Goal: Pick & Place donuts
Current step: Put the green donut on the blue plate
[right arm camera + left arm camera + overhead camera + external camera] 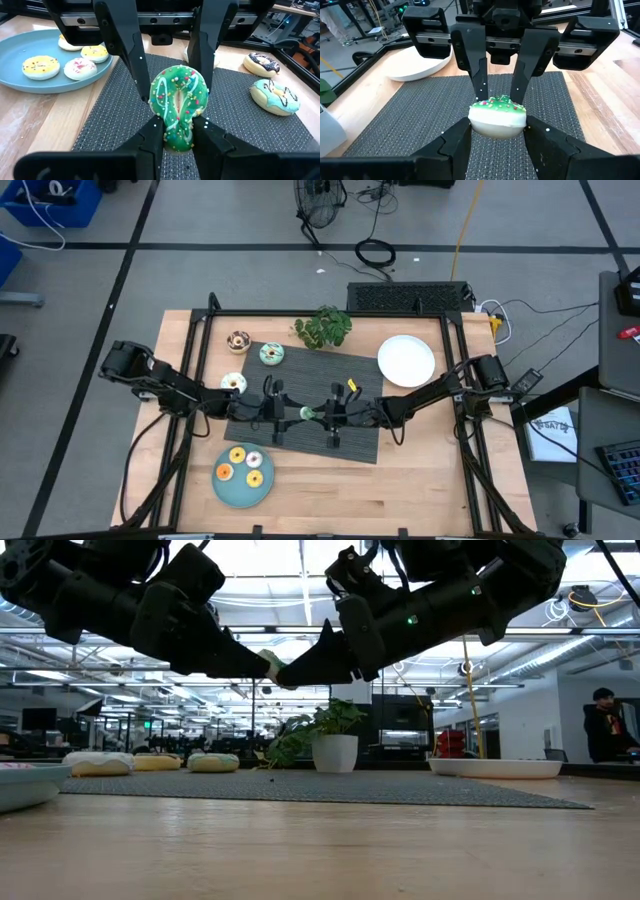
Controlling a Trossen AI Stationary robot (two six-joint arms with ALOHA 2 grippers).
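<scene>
Above the middle of the dark mat (300, 380), a green-iced donut (307, 413) with sprinkles and a white underside hangs between both grippers. My left gripper (498, 134) comes from the table's left and my right gripper (179, 134) from the right. They meet tip to tip, each shut on this donut. A chocolate donut (238, 340), a teal donut (272, 355) and a white donut (233, 382) lie flat at the mat's far left. Several more donuts lie on the teal plate (232, 492). My left gripper pinches the green donut's two opposite sides (472, 122) between its fingers, coming nearly level from the table's left. The donut is lifted clear of the mat, tilted with its icing toward the right arm. My right gripper pinches the donut's rim on the right arm's side (177, 140) between its fingers, coming nearly level from the table's right. The rim is squeezed narrow there and the hole (180, 100) is drawn to a slit.
A white plate (406, 360) sits at the far right. A potted plant (322, 327) stands at the mat's far edge. The teal plate lies on the wood at the near left. Bare wood (430, 480) stretches at the near right.
</scene>
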